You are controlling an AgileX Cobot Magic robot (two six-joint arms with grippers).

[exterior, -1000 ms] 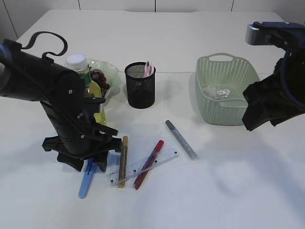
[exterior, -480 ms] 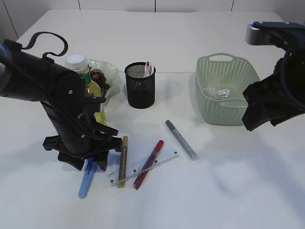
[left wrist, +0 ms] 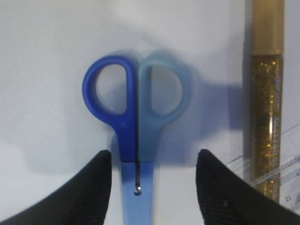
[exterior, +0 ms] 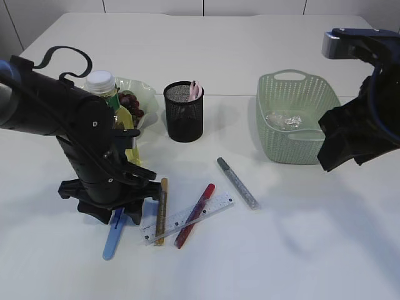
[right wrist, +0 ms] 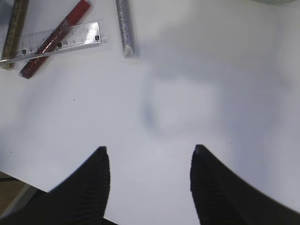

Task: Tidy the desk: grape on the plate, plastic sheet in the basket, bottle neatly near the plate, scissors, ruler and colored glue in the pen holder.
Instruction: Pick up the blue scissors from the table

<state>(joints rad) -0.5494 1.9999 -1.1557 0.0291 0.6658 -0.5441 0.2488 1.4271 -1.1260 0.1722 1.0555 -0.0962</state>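
L fingers (left wrist: 101, 187) astride scissors (left wrist: 136, 136)

office-like desk setup, white table (exterior: 262, 250), mesh pen holder (exterior: 184, 112), ruler (exterior: 187, 217), scissors (left wrist: 136, 126)

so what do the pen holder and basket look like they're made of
Pen holder: looks like black metal mesh, matte; you can see through its fine grid. Basket: probably moulded plastic, pale green, with a woven-look pattern of holes and a smooth rim.
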